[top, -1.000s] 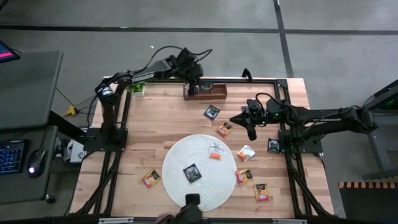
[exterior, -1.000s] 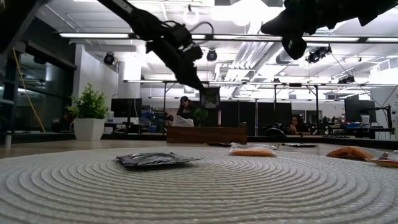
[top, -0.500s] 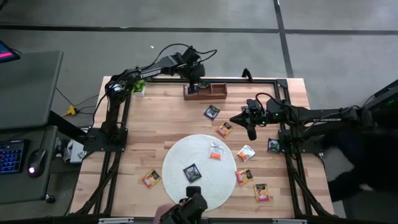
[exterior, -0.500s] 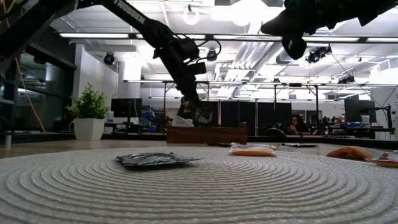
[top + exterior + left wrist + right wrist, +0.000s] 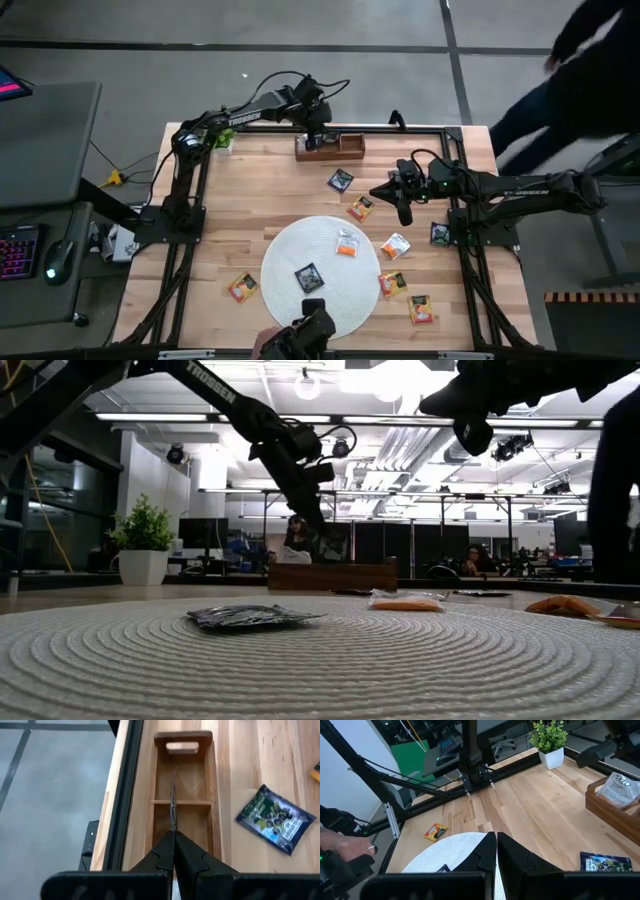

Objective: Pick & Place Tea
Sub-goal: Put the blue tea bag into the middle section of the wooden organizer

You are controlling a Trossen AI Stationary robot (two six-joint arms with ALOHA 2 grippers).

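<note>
While the left claw (image 5: 316, 135) hangs over the brown wooden tray (image 5: 345, 147) at the table's (image 5: 260, 190) far edge, its fingers are pinched on a tea sachet held edge-on above the tray's divider (image 5: 173, 805); the right wrist view shows another, white sachet in the tray. Right claw (image 5: 404, 212): fingers together, empty, raised mid-table over bare wood between sachets. Tea elsewhere: one black sachet (image 5: 309, 277) and one white-and-orange sachet (image 5: 347, 243) on the round white mat (image 5: 285, 250); a dark sachet (image 5: 275, 819) just beside the tray; others scattered toward the table's right and near edges. Potted plant (image 5: 221, 141): far left corner. Low and high views: a person's dark form (image 5: 618, 490) at right.
</note>
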